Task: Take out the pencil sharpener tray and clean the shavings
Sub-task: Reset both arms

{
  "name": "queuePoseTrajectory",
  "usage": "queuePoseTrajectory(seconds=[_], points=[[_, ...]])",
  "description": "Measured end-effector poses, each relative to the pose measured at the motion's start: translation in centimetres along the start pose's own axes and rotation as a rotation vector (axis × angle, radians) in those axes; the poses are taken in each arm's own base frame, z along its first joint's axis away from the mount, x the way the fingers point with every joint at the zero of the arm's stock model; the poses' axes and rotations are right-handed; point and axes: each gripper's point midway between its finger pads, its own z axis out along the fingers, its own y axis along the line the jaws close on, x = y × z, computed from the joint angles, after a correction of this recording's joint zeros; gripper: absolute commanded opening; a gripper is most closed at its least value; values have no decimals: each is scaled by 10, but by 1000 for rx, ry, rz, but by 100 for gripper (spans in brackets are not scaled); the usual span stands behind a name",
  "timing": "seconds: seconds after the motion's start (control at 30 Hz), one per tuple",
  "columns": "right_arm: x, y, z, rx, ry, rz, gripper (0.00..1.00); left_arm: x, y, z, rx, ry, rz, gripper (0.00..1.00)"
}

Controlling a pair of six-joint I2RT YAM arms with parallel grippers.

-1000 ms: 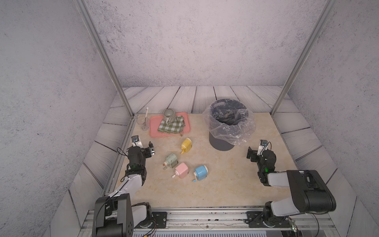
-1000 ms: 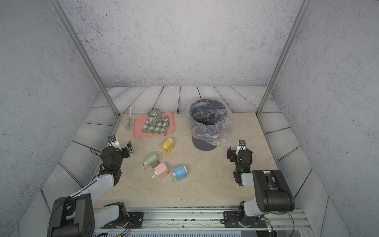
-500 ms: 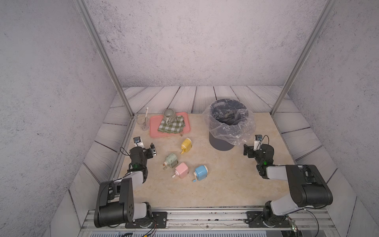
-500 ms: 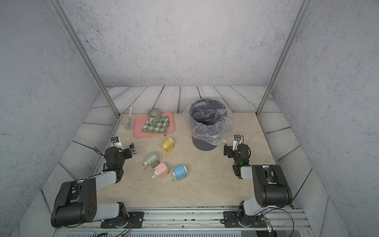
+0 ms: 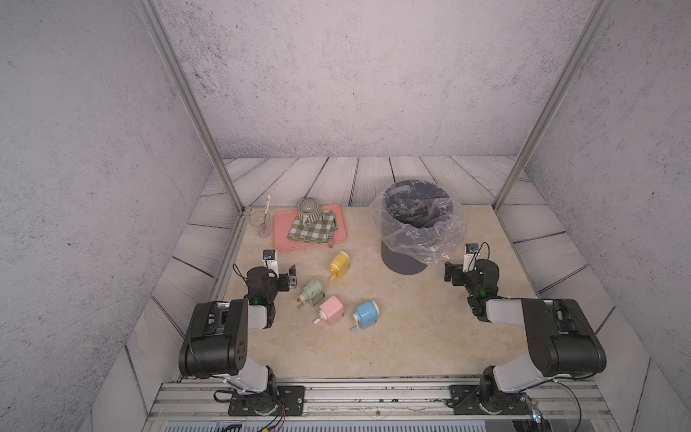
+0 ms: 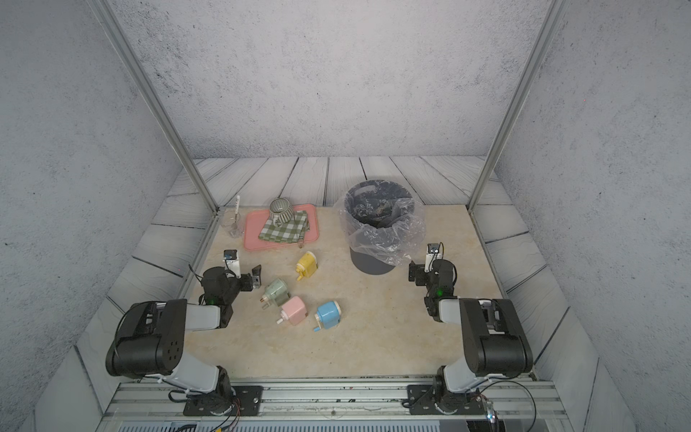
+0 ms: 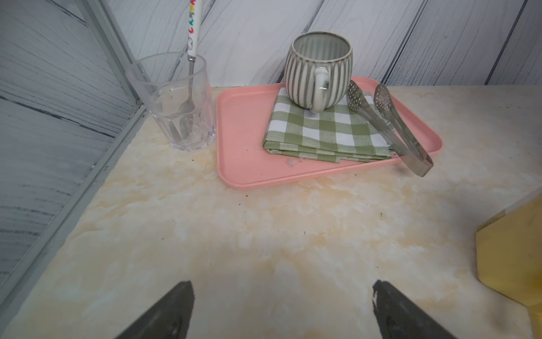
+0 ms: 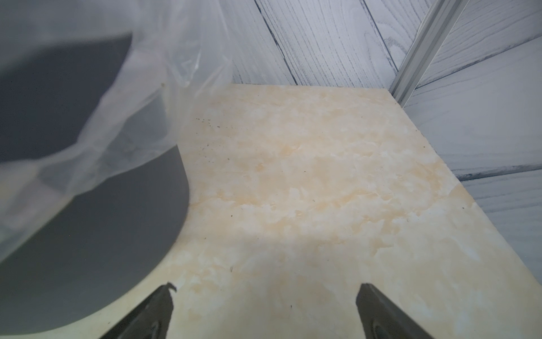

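The marble-patterned table (image 5: 411,336) carries a dark bin (image 5: 404,262) with a clear liner on the robot's right half. Four small crank sharpeners lie clustered on its left half, and none shows a tray drawn out yet.

The right gripper (image 5: 450,275) stands spread and empty just beside the bin wall, well apart from the cluster. The left gripper (image 5: 292,278) is also spread wide and holds nothing. It sits low over the table, just beside the green sharpener (image 5: 313,291), so the left arm is clearly the nearer one.

From the left gripper the green sharpener lies toward the table's middle. The pink sharpener (image 5: 331,309) and blue sharpener (image 5: 366,313) lie beyond it, and the yellow sharpener (image 5: 340,263) lies farther back toward the bin. The green body lies with its crank end pointing to the near-left, toward that arm's base. Which face holds its shavings tray cannot be made out.
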Motion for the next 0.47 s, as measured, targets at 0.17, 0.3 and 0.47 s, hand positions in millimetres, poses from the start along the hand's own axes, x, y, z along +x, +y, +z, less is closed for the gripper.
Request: queuePoseTrajectory(seconds=[0.17,0.3,0.47], points=[[0,0,0,1,1,0,99,-3,4,3,-21,11,-3,99],[1,0,0,0,5,0,99,-7,10,6,-57,19,-6,99],[2,-1,1,2,12,2,99,-4,11,6,-68,37,-5,99]])
